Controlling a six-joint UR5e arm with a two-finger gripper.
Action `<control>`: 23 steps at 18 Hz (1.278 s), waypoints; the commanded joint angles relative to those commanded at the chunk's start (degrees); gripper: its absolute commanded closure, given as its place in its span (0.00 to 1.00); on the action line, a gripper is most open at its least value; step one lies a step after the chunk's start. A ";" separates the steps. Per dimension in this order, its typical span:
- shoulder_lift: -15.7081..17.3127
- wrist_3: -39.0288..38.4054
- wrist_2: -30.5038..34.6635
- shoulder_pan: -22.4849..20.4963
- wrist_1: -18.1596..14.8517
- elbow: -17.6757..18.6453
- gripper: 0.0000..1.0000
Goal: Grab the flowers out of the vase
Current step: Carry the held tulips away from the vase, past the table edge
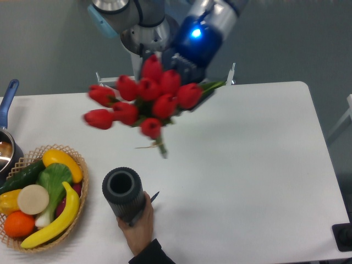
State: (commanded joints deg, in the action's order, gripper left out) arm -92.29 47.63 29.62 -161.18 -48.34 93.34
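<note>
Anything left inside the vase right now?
The vase looks empty: a dark open mouth with no stems. Its bottom is too dark to see. The flowers hang clear above it, held by the gripper.

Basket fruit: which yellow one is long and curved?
The banana, along the basket's right edge; the other yellow ones are short and rounder.

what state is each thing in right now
flowers: out of the vase, held in the air above the table, stem end hanging free
gripper: raised, fingers hidden behind the buds, carrying the flowers
vase: upright, empty, steadied from below by a hand
hand: gripping the vase's base
basket: on the table, full of fruit and vegetables
pot: at the left edge, mostly out of frame
</note>
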 joint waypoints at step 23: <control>-3.78 11.61 -0.26 -14.34 0.00 3.87 0.50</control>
State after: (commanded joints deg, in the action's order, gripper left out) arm -96.06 59.24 29.36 -175.52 -48.34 97.21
